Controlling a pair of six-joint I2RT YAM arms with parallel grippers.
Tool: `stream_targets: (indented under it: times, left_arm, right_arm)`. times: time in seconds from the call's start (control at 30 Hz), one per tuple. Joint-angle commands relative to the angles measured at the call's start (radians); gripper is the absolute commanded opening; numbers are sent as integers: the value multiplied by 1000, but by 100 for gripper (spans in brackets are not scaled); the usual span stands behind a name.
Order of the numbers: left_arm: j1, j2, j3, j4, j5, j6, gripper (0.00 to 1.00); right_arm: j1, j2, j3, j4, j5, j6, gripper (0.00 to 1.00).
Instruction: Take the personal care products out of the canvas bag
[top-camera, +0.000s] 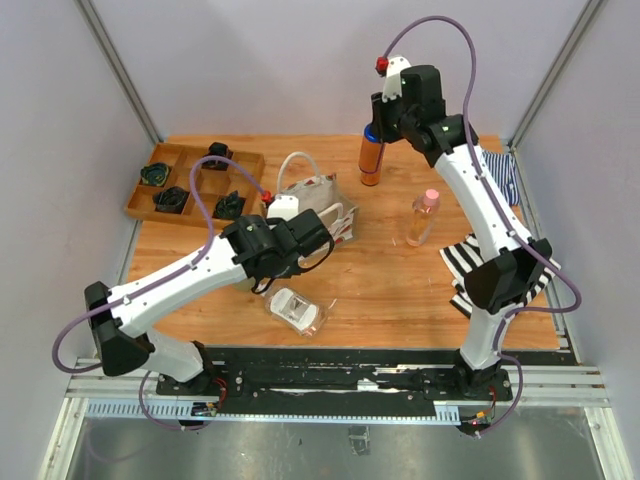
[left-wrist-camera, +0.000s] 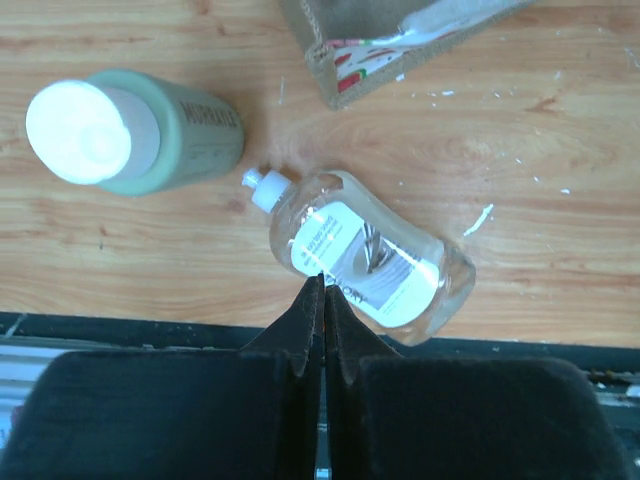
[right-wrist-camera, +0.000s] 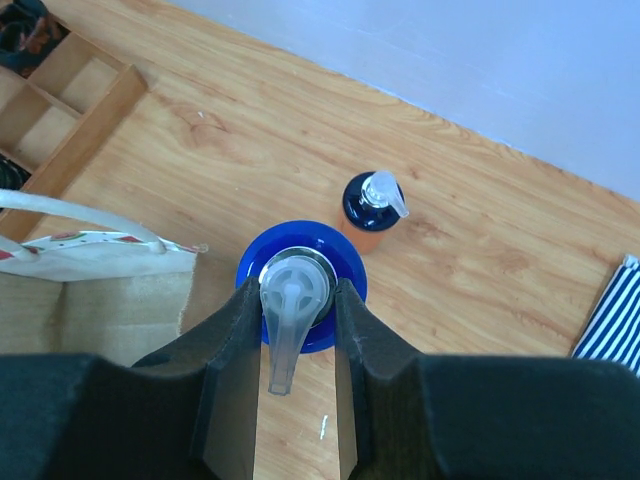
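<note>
Closest in, my left gripper (left-wrist-camera: 321, 300) has its two fingers pressed flat together with nothing between them. It hangs over the wooden table (top-camera: 400, 290).

Just past the fingertips a clear bottle (left-wrist-camera: 370, 255) lies on its side outside the bag, its small white cap pointing toward a green bottle (left-wrist-camera: 150, 130). That one stands upright under a broad white cap, close to the clear one; I cannot tell whether they touch.

Beyond both, a corner of the canvas bag (left-wrist-camera: 400, 35) shows its red-and-white band. From the top view the bag sits mid-table with its white handles looped up.

My right gripper (right-wrist-camera: 297, 300) is out past the bag. Its fingers are closed partway on the blue cap of an orange-brown bottle (right-wrist-camera: 300, 265), one against each side, with the clear pump head poking out between them. The bottle hangs upright; I cannot tell whether its base touches the wood.

Just beyond it stands a second pump bottle (right-wrist-camera: 372, 205) with a dark blue cap.

To my right of the bag, a pink-capped bottle (top-camera: 423, 218) stands upright beside the striped cloth (top-camera: 470, 262). At the far left corner the wooden tray (top-camera: 195, 180) holds small black objects.
</note>
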Motion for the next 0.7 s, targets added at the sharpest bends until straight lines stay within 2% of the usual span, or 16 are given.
stream_targets:
  times: [0.0,0.13,0.17,0.23,0.37,0.43,0.53,0.57,0.67]
  left_arm:
    - [44,37,29,41,-28,95,1]
    - [58,32,-36,67,-1,94,1]
    - [62,24,-73,76,6,84,4]
    - [69,0,-170,111,26,50,19]
    - [101,-60,-371,235,91,-36,28]
    - [123,-82,-457,273,113,-106,28]
    - [157,-96,-544,313,132,-193,14]
    - [162,-99,-558,325,127,-216,12]
    - [171,-116,-577,364,89,-278,14]
  right_arm:
    - [-16,0,-62,99,-11,29,1]
    - [-19,21,-112,102,-28,26,1]
    - [-20,26,-128,103,-28,26,1]
    - [-20,31,-170,115,-11,22,1]
    - [-20,43,-252,133,37,3,1]
    - [-20,48,-292,146,41,-2,1]
    - [-20,52,-326,161,43,-6,1]
    - [-20,52,-333,166,41,-5,1]
    - [-20,54,-346,178,26,0,1]
